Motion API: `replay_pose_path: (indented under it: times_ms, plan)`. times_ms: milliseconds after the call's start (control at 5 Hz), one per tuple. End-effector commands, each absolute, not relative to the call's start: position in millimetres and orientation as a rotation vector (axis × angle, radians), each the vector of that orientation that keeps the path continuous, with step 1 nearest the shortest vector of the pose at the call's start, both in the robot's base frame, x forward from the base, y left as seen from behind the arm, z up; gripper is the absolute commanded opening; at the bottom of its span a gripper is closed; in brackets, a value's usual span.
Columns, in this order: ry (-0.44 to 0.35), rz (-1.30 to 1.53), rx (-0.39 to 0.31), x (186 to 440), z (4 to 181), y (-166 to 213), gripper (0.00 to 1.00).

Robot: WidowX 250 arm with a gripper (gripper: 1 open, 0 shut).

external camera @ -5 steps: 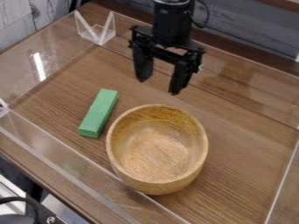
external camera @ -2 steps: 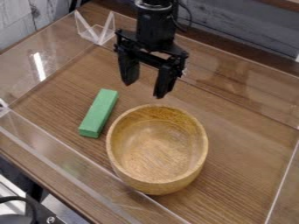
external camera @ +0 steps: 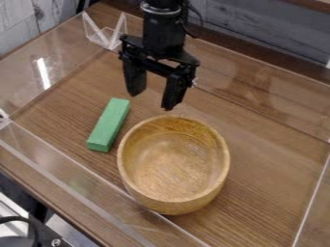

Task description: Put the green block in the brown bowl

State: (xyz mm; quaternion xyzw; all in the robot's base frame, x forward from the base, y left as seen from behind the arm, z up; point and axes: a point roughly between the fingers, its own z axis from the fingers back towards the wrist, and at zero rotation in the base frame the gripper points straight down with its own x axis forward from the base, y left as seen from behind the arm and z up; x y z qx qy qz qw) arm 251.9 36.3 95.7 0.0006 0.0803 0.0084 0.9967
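Observation:
The green block [external camera: 108, 124] lies flat on the wooden table, its long side running up and slightly right, just left of the brown bowl [external camera: 175, 162]. The bowl is a large light-brown wooden one with a thick rim, and its hollow holds nothing. My gripper [external camera: 152, 90] hangs pointing down above the table, behind the bowl's far rim and up and to the right of the block. Its black fingers [external camera: 133, 82] stand wide apart with nothing between them, touching neither block nor bowl.
Clear plastic walls [external camera: 52, 164] fence the wooden table on all sides. A small clear plastic stand [external camera: 103, 29] sits at the back left by the wall. Bare wood lies to the right of the bowl.
The gripper has shifted left across the frames and slightly lower, now closer to the block's far end. Its fingers stayed open. Block and bowl have not moved.

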Motion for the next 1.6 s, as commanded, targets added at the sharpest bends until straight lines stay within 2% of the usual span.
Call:
replay_pose_path:
  times_ms: [0,1400]
  plan:
    - [0.104,0.020,0.012,254,109.4,43,1.00]
    - [0.124,0.015,0.007,240,99.1,61,1.00]
